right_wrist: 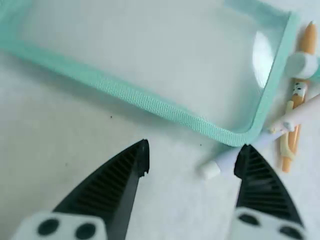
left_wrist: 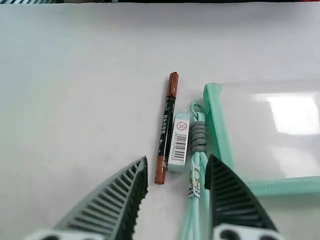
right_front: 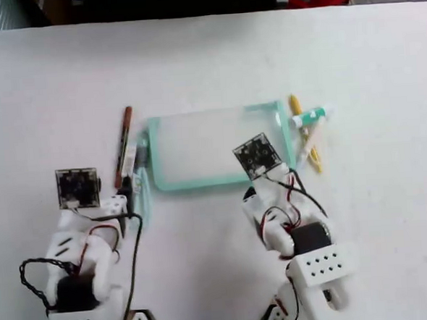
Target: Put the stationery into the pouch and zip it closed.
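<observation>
Left hand [left_wrist: 175,170] and right hand [right_wrist: 192,157] hang spread and empty over the bench [right_front: 49,83] — the soft pouch [right_front: 200,182] lies flat between a brown marker [left_wrist: 166,127] and loose pens [right_front: 307,118]. Light, slick barrels (apt to roll) seem best pinched mid-length.

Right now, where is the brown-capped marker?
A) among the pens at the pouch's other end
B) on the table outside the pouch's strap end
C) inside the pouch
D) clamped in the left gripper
B: the marker lies flat on the table beside the strap end of the pouch, not gripped by the open left gripper.
</observation>
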Robot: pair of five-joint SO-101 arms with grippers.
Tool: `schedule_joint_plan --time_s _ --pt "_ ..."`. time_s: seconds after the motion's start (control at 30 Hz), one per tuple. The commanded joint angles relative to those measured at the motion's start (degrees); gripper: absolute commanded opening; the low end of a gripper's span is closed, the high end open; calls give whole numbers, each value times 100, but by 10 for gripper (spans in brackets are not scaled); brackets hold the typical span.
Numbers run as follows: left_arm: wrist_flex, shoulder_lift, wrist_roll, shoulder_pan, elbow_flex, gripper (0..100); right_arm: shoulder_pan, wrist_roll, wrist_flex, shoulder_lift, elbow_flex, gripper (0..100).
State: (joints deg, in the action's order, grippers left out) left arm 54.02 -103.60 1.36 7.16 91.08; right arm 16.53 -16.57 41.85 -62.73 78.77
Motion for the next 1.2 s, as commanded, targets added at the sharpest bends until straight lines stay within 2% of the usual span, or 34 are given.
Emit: schedule_joint_plan --time_s 0.0,0.1,0.27,0.4,0.7,0.87,1.0,1.17 --pt "-97 -31 510 -338 -9 203 31 -273 -523 -382 396 279" --pt "202 -31 782 -734 -158 203 48 -703 -593 -699 730 279" --pt "598 180 941 -1042 -387 203 75 -730 -558 -1244 993 279" --pt "211 1191 949 -1042 -536 203 75 -738 -558 -1560 1160 279" --pt "-299 4752 835 -1033 -1846 203 57 -765 -558 -1754 1292 279" --pt "-299 5191 642 -1007 -2075 235 75 -774 -585 -1763 1327 279" --pt "-501 5376 651 -690 -2066 259 75 -774 -585 -1763 1327 279" --pt "-484 6079 958 -752 -2295 260 75 -774 -585 -1763 1336 279"
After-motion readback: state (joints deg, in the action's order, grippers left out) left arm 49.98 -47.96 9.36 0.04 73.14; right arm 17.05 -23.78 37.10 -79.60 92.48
